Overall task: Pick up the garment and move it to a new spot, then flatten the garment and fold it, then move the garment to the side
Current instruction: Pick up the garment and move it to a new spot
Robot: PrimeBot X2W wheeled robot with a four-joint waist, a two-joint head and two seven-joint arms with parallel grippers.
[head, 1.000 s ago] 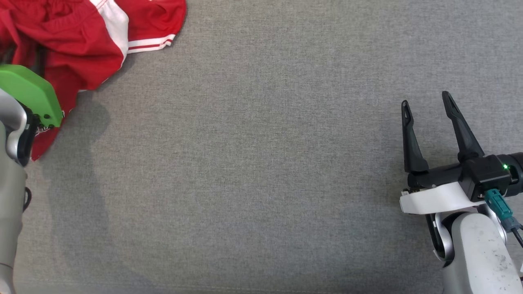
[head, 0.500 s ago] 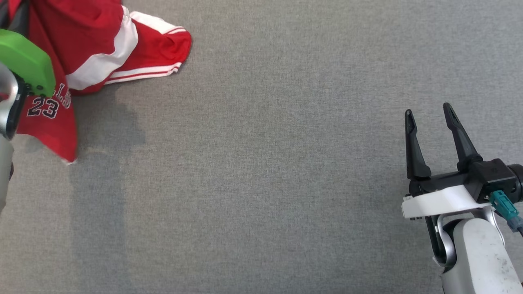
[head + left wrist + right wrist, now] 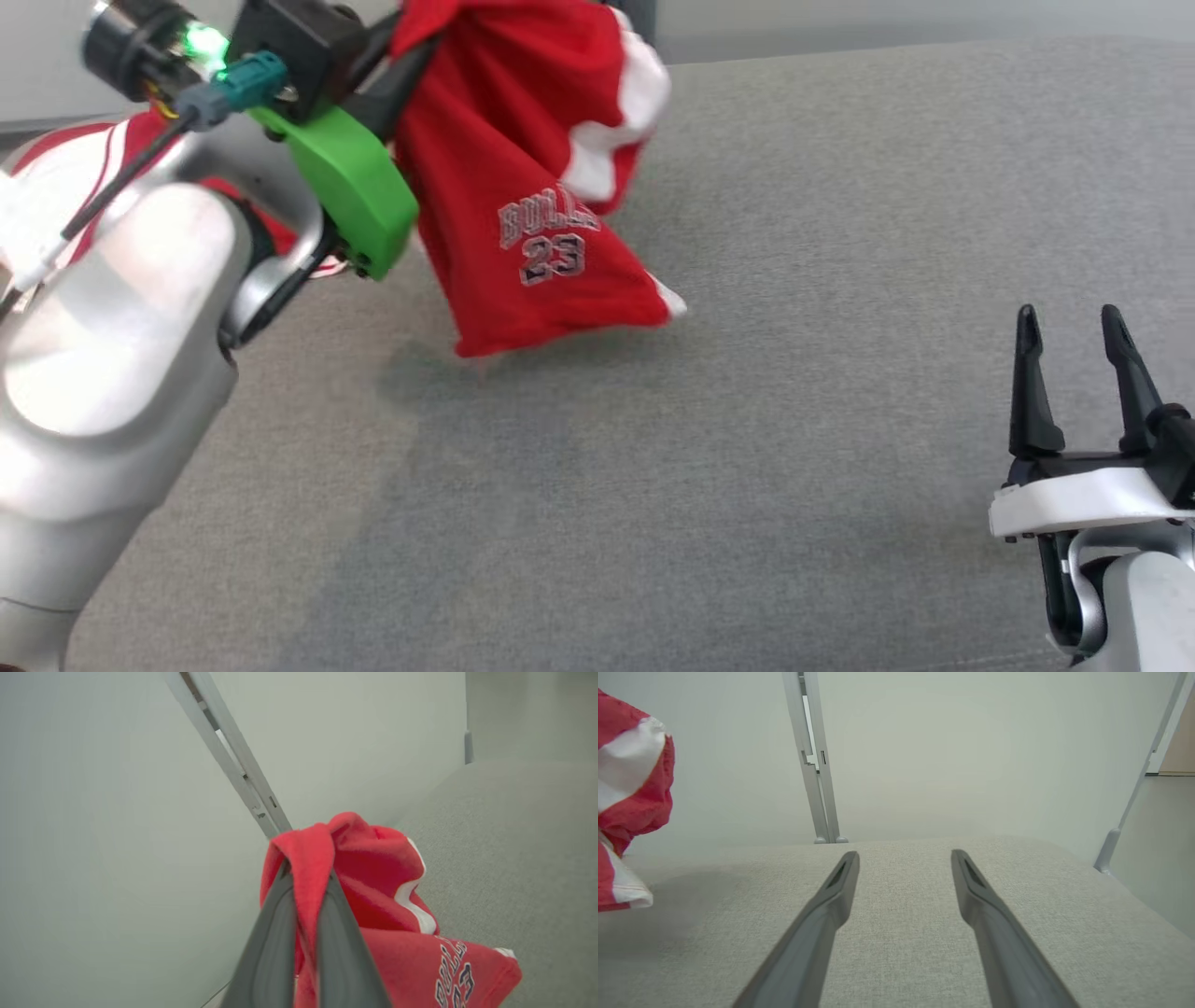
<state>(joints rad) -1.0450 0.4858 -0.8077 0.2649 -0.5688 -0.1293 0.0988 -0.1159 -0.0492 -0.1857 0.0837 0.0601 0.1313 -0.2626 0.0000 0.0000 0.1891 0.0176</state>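
The garment (image 3: 523, 187), bright red with white panels and "BULLS 23" lettering, hangs bunched from my left gripper (image 3: 403, 54) above the far left of the grey surface. Its lower hem sits just over the surface or brushes it. In the left wrist view both fingers of the left gripper (image 3: 306, 877) are pressed together on a fold of the garment (image 3: 373, 868). My right gripper (image 3: 1074, 317) stands open at the lower right, well away from the cloth, nothing between its fingers. From the right wrist, the right gripper (image 3: 903, 856) points over bare fabric, and the garment (image 3: 630, 788) shows at the left edge.
The grey fabric surface (image 3: 747, 448) stretches wide between the two arms. A bit of red and white cloth (image 3: 56, 163) shows behind my left forearm. Beyond the far edge stand a pale wall and grey metal posts (image 3: 815, 765). The surface drops off at the right (image 3: 1148, 905).
The head camera has tilted up. My left gripper has lifted the garment off the surface, where it lay at the far left, and carried it rightward. The right gripper stays open.
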